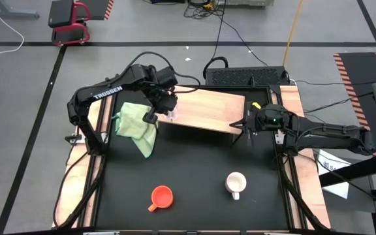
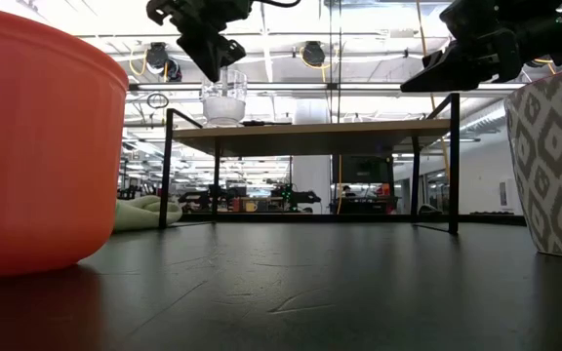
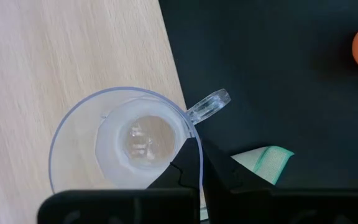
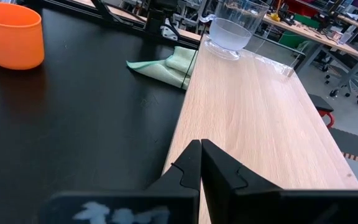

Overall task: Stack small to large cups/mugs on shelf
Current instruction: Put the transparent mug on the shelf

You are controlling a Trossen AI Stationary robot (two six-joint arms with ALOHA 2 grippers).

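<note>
Glass (image 3: 129,140) stands on the shelf (image 1: 204,108) with its rim held in my clenched left tool (image 1: 165,103); right tool (image 1: 248,122) clenched too. Next I fetch the orange mug (image 1: 162,197).

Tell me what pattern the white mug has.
The white mug has a grey diamond pattern, clearest in the low view.
</note>
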